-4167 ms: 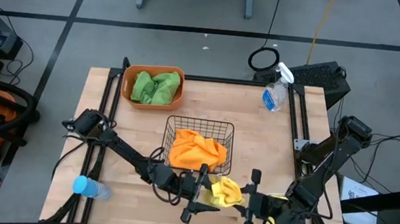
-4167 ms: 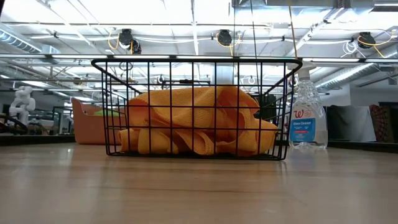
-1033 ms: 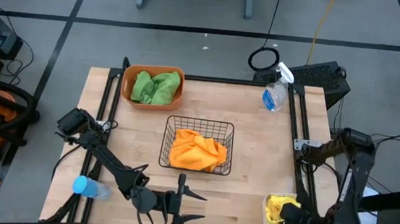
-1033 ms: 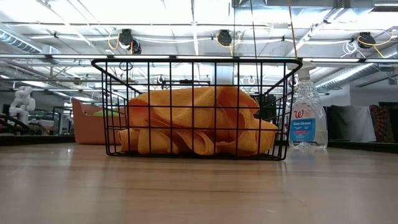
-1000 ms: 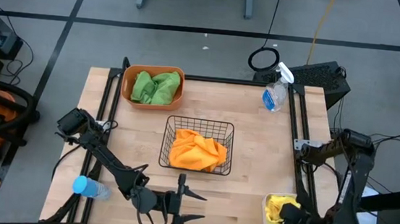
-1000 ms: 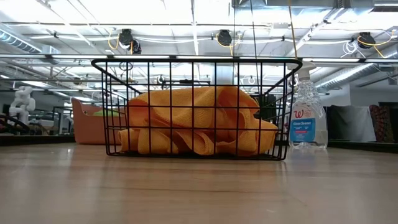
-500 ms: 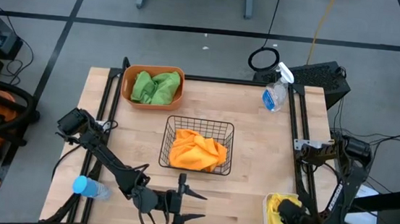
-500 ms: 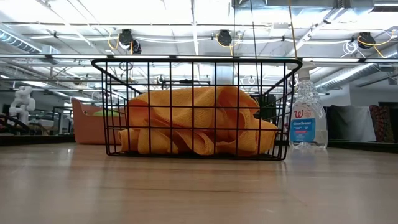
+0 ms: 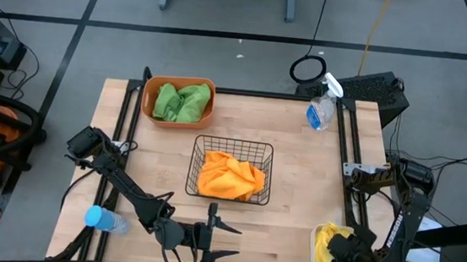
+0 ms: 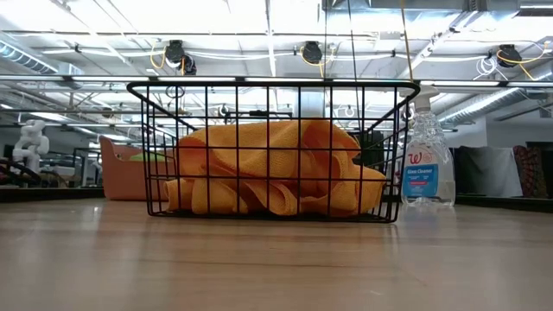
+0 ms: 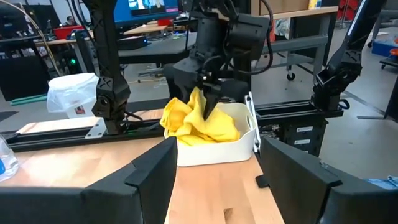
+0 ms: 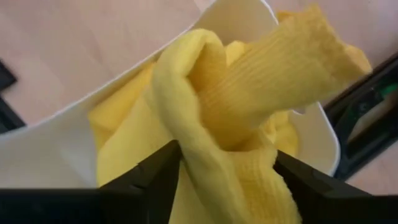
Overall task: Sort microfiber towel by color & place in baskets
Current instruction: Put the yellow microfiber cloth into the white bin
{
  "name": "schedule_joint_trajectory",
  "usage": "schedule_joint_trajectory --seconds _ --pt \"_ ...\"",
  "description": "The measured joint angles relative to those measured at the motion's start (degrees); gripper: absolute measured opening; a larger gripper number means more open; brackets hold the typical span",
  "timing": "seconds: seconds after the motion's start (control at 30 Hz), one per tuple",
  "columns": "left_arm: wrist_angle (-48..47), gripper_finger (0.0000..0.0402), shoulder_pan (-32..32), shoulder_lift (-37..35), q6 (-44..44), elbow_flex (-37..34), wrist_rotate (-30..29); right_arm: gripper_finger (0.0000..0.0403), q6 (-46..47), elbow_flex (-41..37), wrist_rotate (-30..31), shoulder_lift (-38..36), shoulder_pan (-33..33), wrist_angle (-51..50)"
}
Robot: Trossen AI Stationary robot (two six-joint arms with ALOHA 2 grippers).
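Parted at the right tool (image 11: 208, 107), over the white bin (image 11: 250, 134), with yellow towel (image 11: 186, 121) heaped between. Could snag on lifting and drag cloth over the rim onto the table (image 9: 315, 172). Open and idle at the left tool (image 9: 222, 239).

This is a robotics lab or workshop. Open ceiling ducts and strip lights (image 10: 259, 17) hang above, further workbenches (image 11: 155, 28) and a monitor (image 11: 149, 5) stand behind, and cables (image 9: 307, 69) trail across the grey taped floor (image 9: 97, 43).
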Motion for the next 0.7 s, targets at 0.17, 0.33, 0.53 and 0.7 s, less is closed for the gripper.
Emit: schedule_joint_trajectory --seconds 0.17,0.33,0.53,0.7 --pt "-0.33 0.0237 0.00 0.02 -0.08 0.00 0.00 0.0224 -3.28 2.97 -2.62 -0.01 0.00 -2.26" --pt "-0.83 0.0237 0.00 0.02 -0.15 0.00 0.02 0.0244 -5.24 5.01 -2.81 -0.02 0.00 -3.67" --pt "-1.46 0.0237 0.00 0.02 -1.36 0.02 0.02 0.0248 -4.19 8.05 -2.52 -0.02 0.00 -9.32" --pt "-2.21 0.0237 0.00 0.02 -1.49 0.02 0.03 0.0231 -3.69 11.88 1.11 -0.02 0.00 -11.20"
